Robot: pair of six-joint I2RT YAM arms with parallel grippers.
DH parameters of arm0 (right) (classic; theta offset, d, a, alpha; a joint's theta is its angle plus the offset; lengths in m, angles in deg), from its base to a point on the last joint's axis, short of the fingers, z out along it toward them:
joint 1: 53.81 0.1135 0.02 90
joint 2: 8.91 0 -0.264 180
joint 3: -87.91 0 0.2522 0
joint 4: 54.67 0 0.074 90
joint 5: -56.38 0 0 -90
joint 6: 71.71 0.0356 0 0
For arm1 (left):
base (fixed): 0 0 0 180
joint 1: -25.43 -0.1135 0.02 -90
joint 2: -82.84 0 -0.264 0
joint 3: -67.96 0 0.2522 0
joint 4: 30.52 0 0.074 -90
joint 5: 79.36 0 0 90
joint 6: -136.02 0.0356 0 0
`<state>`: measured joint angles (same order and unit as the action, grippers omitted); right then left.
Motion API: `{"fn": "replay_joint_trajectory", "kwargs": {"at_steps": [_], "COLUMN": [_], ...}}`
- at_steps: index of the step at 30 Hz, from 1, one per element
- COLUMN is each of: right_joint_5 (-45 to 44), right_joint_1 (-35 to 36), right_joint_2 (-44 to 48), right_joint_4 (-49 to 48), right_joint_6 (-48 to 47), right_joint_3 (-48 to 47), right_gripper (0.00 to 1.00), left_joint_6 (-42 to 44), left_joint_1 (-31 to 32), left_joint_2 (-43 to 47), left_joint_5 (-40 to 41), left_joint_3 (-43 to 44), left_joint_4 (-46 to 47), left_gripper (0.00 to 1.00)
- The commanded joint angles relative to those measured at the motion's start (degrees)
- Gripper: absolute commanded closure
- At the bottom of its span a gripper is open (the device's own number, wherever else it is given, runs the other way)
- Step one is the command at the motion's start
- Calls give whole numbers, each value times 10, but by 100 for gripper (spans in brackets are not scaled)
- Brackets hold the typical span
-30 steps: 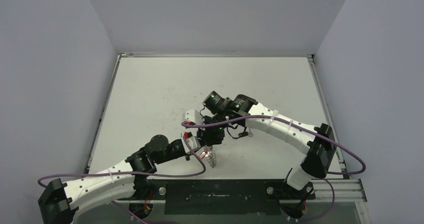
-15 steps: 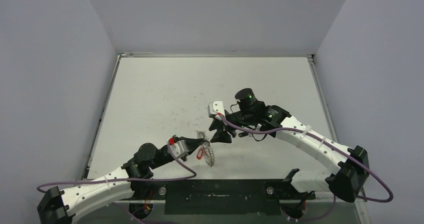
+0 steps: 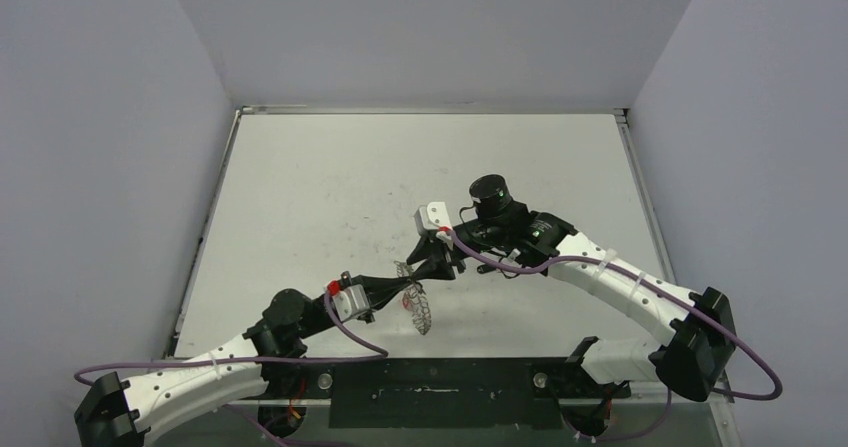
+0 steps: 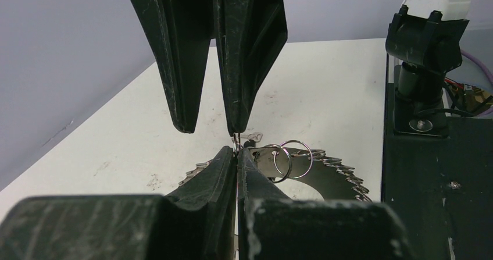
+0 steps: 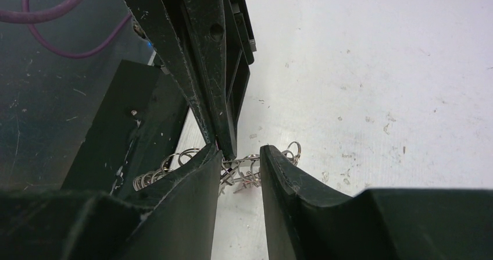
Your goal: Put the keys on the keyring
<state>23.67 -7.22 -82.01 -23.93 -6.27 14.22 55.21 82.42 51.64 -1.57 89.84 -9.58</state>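
The keyring (image 4: 340, 175) is a flat grey disc with a toothed edge and several small wire rings hung on it. It is held up over the table's front (image 3: 423, 313), with a small red bit beside it. My left gripper (image 4: 237, 150) is shut on one thin wire ring of it, low at the centre (image 3: 407, 285). My right gripper (image 5: 241, 153) is open, tip to tip with the left one (image 3: 422, 266), with wire rings (image 5: 251, 166) showing in its gap. I cannot make out the keys with black heads.
Purple cables (image 3: 520, 264) loop along both arms. A black metal rail (image 3: 430, 392) runs along the table's near edge, close in front of the keyring. The white table (image 3: 330, 177) has raised side rims and grey walls around it.
A second ago the right gripper was already close to the left one; it has risen and turned. Since then the left gripper has risen a little too, still shut on the ring.
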Motion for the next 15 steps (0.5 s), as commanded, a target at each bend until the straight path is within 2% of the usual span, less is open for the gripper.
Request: {"fn": "replay_joint_trajectory", "kwargs": {"at_steps": [1, 9, 15], "right_joint_5": [31, 22, 30], "right_joint_1": [3, 2, 1], "right_joint_2": [-7, 12, 13], "right_joint_4": [-20, 0, 7], "right_joint_6": [-22, -42, -46], "right_joint_3": [4, 11, 15], "right_gripper": [68, 62, 64], "left_joint_6": [-4, -1, -1], "left_joint_1": [0, 0, 0], "left_joint_2": [4, 4, 4], "left_joint_5": [-8, -5, -5], "left_joint_3": [14, 15, 16], "left_joint_4": [64, 62, 62], "left_gripper": [100, 100, 100]}}
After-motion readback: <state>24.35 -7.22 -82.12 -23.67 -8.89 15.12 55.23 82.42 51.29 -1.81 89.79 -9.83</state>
